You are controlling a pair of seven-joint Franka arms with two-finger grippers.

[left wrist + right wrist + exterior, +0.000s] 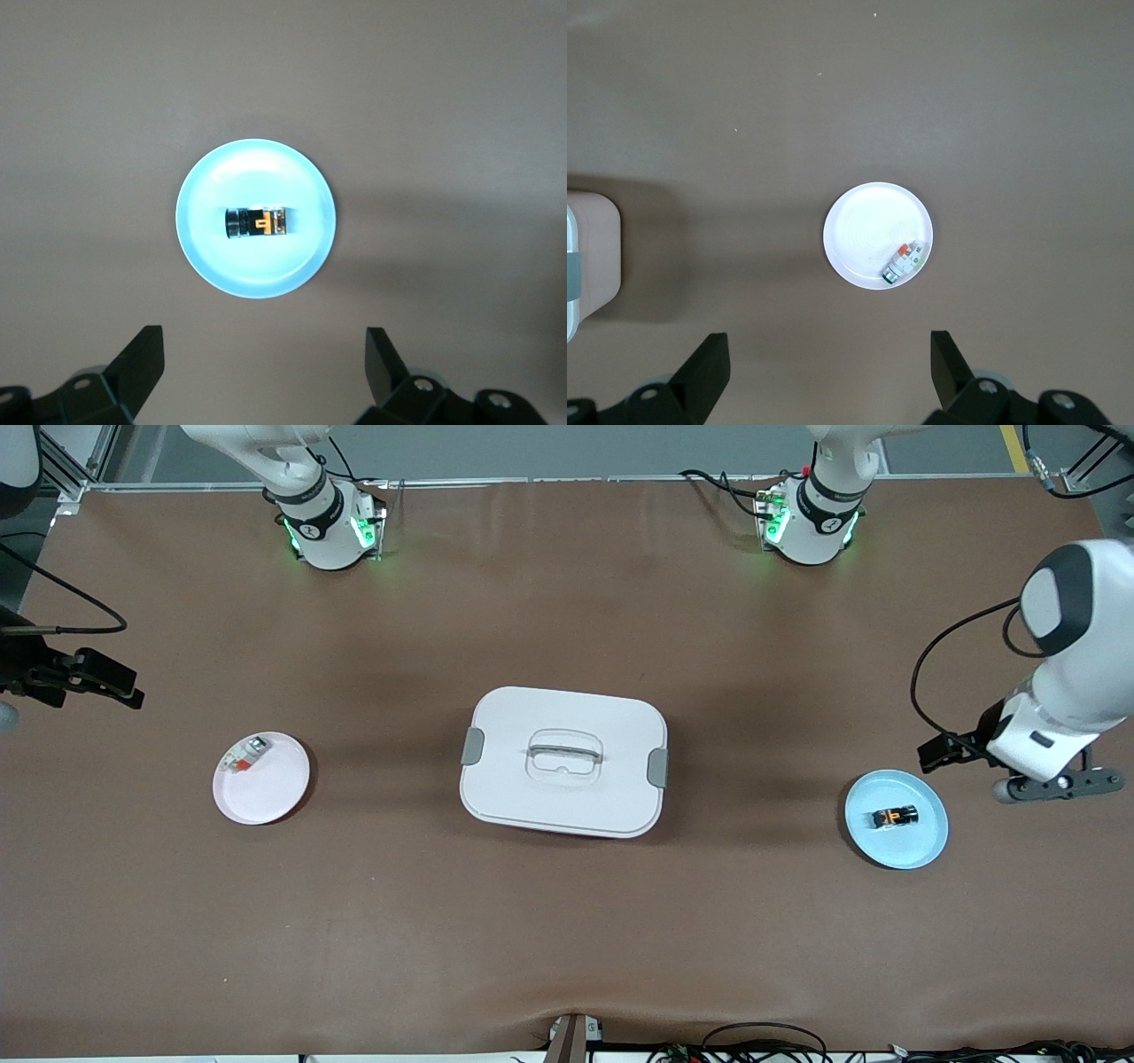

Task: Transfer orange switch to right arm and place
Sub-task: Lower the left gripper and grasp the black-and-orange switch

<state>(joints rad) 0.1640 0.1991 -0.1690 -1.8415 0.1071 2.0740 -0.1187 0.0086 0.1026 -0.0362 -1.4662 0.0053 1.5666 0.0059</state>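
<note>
The orange switch (893, 816), a tiny black block with orange markings, lies on its side in the middle of a light blue plate (923, 852) toward the left arm's end of the table. In the left wrist view the switch (257, 223) lies on the plate (202, 258), well clear of the fingertips. My left gripper (1054, 784) hangs open and empty (264, 372) over the table beside the blue plate. My right gripper (89, 677) hangs open and empty (829, 372) over the right arm's end of the table.
A pale pink plate (270, 802) holds a white-grey piece with a red-orange part (244, 755); both show in the right wrist view, plate (864, 226) and piece (906, 262). A white lidded box with a handle (563, 762) stands mid-table.
</note>
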